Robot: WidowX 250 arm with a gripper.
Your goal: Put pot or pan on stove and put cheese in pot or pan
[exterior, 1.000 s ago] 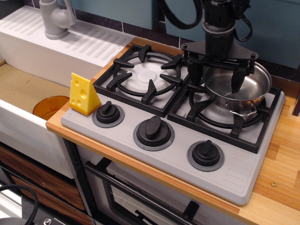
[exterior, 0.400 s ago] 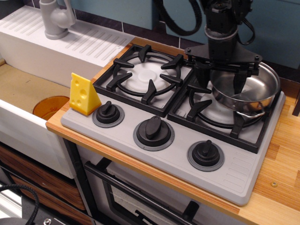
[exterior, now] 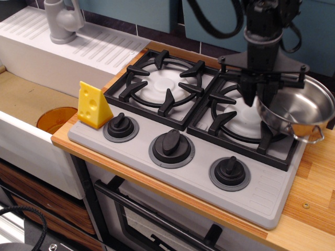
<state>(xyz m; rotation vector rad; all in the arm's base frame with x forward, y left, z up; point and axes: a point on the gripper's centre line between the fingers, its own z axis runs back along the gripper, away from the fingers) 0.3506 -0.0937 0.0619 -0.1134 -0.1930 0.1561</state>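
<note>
The shiny steel pot [exterior: 301,110] hangs tilted at the right edge of the stove [exterior: 199,175], partly past the right burner grate [exterior: 235,123] and over the wooden counter. My gripper [exterior: 260,97] stands over the pot's left rim, with one finger inside and one outside, shut on the rim. The yellow cheese [exterior: 93,106] wedge stands upright at the stove's front left corner, next to the left knob [exterior: 121,127] and far from the gripper. The left burner [exterior: 159,83] is bare.
An orange round cup [exterior: 55,119] lies in the sink [exterior: 21,97] to the left. A grey faucet [exterior: 63,21] stands on the white drainboard at the back left. The wooden counter [exterior: 314,209] runs along the right of the stove.
My gripper has moved right with the pot. The pot has shifted from the middle of the right burner to the stove's right edge. The cheese has not moved.
</note>
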